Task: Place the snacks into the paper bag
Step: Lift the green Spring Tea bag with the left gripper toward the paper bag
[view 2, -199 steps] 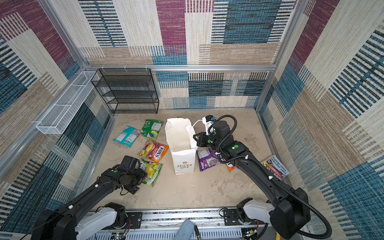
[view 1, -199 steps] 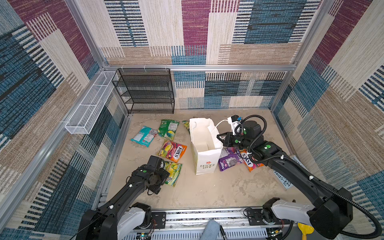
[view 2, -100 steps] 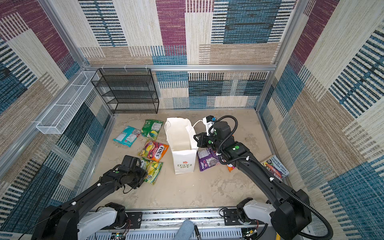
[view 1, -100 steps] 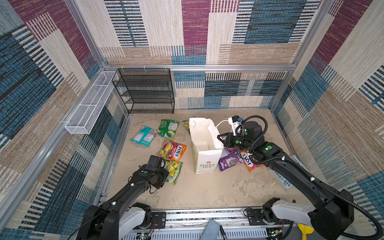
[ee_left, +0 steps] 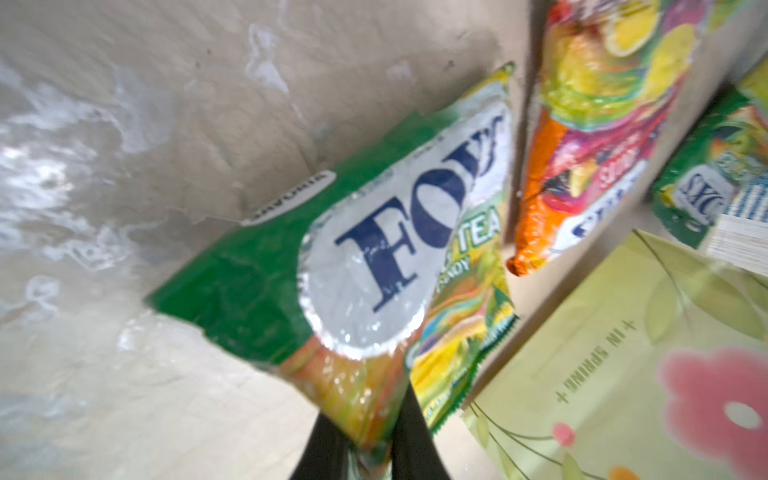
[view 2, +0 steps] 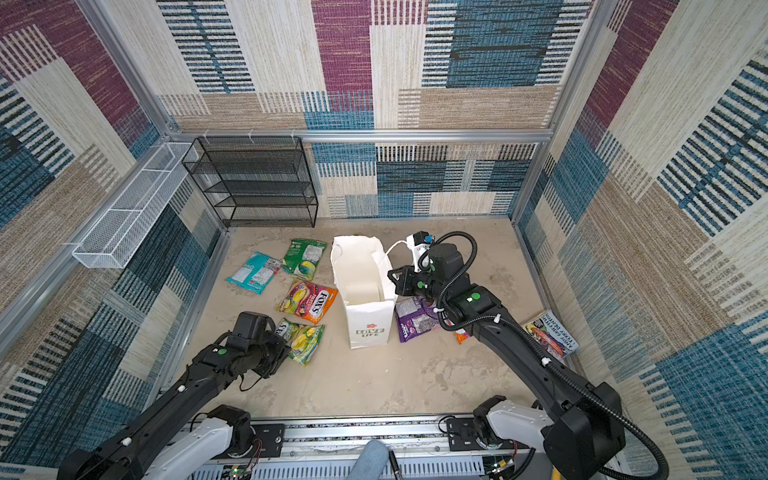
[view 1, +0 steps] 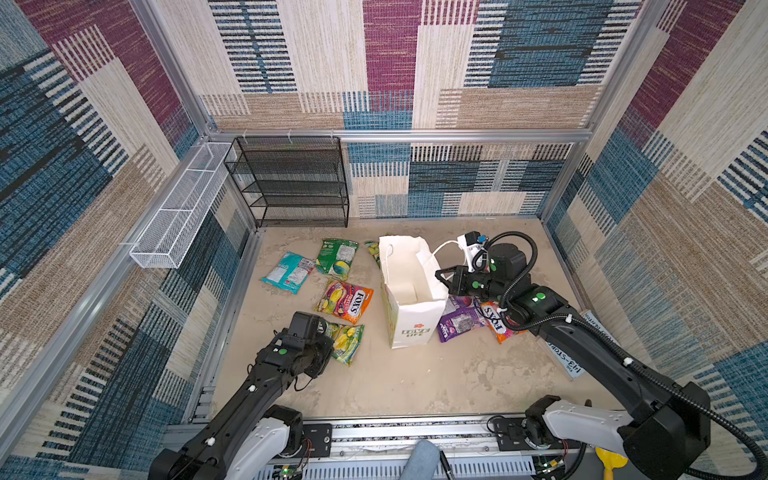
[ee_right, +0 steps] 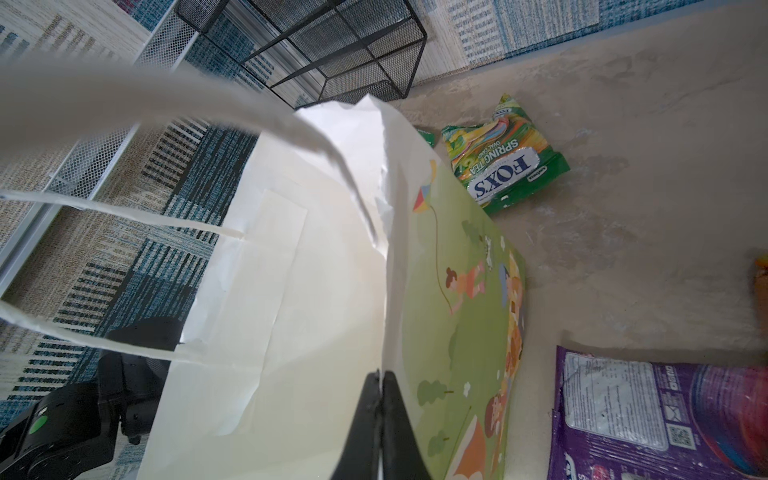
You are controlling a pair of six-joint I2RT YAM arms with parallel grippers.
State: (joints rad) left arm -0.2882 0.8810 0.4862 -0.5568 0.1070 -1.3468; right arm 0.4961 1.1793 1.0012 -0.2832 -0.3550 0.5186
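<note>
Starting at the left wall, a white wire basket (view 1: 166,237) is seen fixed along the frame, and a black mesh rack (view 1: 291,183) is set in the rear left corner of the desk (view 1: 415,382). In front of the rack, a teal packet (view 1: 288,272) and a green packet (view 1: 336,258) are laid just beside each other, apart from the desk's left edge. Nearer the front, an orange-pink packet (view 1: 345,301) is laid flat. Just in front of it lies a green-yellow packet (view 1: 348,341), its near corner hidden under the left arm in both top views. In the left wrist view that corner is shown pinched between the narrowed jaws of the left gripper (ee_left: 365,419).

The paper bag (view 1: 411,328) is stood upright at mid-desk with its mouth open, and a narrow lane is left between it and the orange-pink packet. A rear packet (ee_right: 505,166) is seen beyond the bag's far corner. The bag's right rim is clamped by the right gripper (ee_right: 381,376), its jaws pressed flat together on the paper.

Just beside the bag's foot a purple packet (view 1: 459,320) is laid, and next to it an orange packet (view 1: 494,328) is partly covered by the right arm. A book (view 2: 550,334) is lodged against the right wall. A broad bare stretch of desk is left in front of the bag, between the two arms.
</note>
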